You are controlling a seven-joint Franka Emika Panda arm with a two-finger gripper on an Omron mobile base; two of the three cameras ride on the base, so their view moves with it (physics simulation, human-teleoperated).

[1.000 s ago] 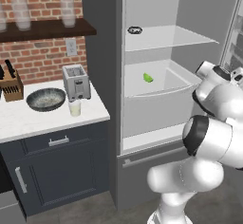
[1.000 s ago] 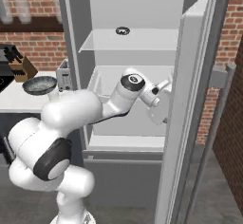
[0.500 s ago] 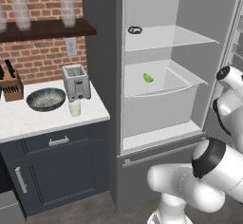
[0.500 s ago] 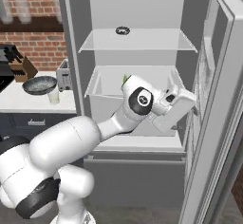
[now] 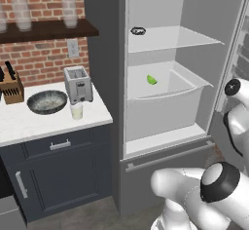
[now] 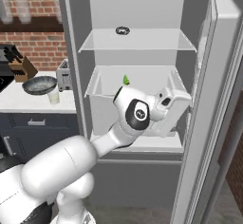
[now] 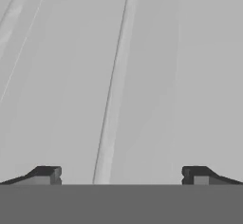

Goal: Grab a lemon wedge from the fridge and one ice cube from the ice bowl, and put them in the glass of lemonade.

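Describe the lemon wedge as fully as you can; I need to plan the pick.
The lemon wedge is a tiny yellow-green piece, smooth and wedge-shaped, lying about midway back on the shelf above the fridge drawer, below the upper shelf. From the right base view its tip pokes up just behind the arm. Nothing touches it but the shelf; its cut face is too small to make out.

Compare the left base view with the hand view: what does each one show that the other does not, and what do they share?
Left base view alone: the lemon wedge lying on the shelf above the fridge drawer, a small dark ring on the upper shelf, and the ice bowl, glass of lemonade and toaster on the counter. Hand view alone: the gripper, its jaws wide apart with nothing between them. Shared: plain grey fridge surfaces.
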